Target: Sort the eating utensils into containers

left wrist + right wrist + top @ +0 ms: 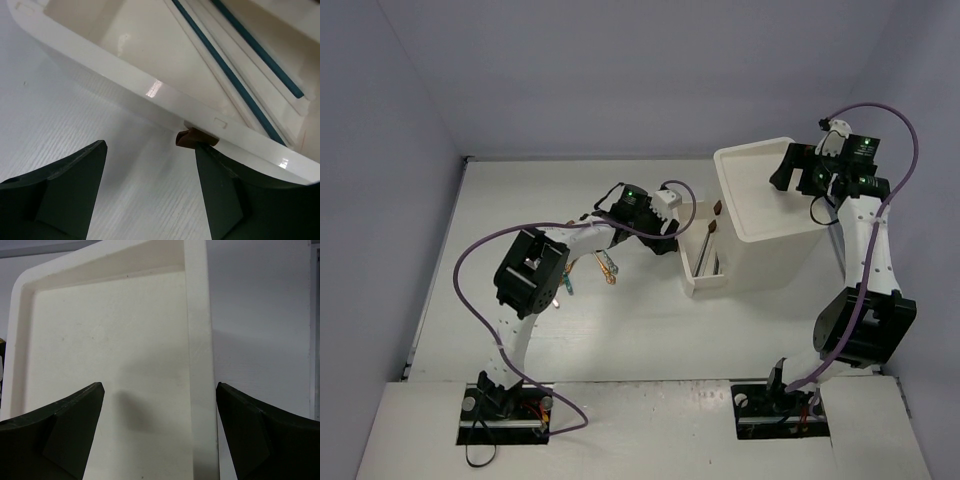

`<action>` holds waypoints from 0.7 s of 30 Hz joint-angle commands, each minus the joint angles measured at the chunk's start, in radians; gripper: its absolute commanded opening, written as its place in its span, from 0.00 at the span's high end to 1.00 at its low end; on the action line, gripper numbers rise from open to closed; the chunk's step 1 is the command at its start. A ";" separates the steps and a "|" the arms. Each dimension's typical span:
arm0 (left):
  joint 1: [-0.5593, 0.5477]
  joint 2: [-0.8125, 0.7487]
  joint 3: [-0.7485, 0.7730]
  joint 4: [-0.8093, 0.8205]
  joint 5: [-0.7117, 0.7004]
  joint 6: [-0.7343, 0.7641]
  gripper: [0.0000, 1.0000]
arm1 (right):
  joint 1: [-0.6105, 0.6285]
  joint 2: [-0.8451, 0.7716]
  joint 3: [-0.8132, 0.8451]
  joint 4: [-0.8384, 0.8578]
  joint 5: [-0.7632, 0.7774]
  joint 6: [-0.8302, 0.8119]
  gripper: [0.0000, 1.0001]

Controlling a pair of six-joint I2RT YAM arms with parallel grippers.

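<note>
Fingers (65, 195) of the left pincer (150, 145) stand well spread and hold nothing. One fingertip sits just under the small brown handle (196, 137) of a pulled-out drawer (125, 75); whether it touches the handle cannot be told. The other fingertip hangs over bare table (60, 115). Inside that drawer lie long teal-handled rods (227, 77), side by side along its length.

From the top view, the left arm (530, 275) rises from its base at the near edge and bends at the elbow. Its forearm reaches right toward the middle of the table, with the wrist just left of the drawers.

The right pincer (160, 385) is also spread wide and grips nothing. Its fingers straddle one raised rim of the white drawer unit (100, 340), one over the unit's flat top and the other beyond the rim. The right arm (865, 300) stands tall near the table's right edge, its wrist bent over the unit toward the far right corner.

A few loose utensils (606, 264), gold and teal, lie on the table just left of the drawers, partly under the left arm.
</note>
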 commanded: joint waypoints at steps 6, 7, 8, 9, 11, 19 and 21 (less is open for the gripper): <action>-0.092 0.042 0.139 0.175 0.002 -0.078 0.31 | 0.073 -0.031 -0.066 0.053 -0.037 0.092 0.09; -0.097 0.048 0.146 0.190 -0.005 -0.086 0.31 | 0.073 -0.033 -0.072 0.057 -0.037 0.097 0.09; -0.097 0.053 0.150 0.206 -0.008 -0.098 0.31 | 0.075 -0.034 -0.072 0.062 -0.037 0.102 0.09; -0.100 0.063 0.156 0.226 -0.016 -0.120 0.31 | 0.076 -0.038 -0.079 0.069 -0.040 0.111 0.09; -0.100 0.076 0.179 0.244 -0.029 -0.140 0.31 | 0.078 -0.039 -0.089 0.075 -0.049 0.118 0.09; -0.107 0.128 0.253 0.318 -0.067 -0.209 0.31 | 0.079 -0.056 -0.109 0.098 -0.067 0.143 0.09; -0.107 0.139 0.256 0.346 -0.074 -0.234 0.31 | 0.079 -0.060 -0.110 0.102 -0.065 0.149 0.09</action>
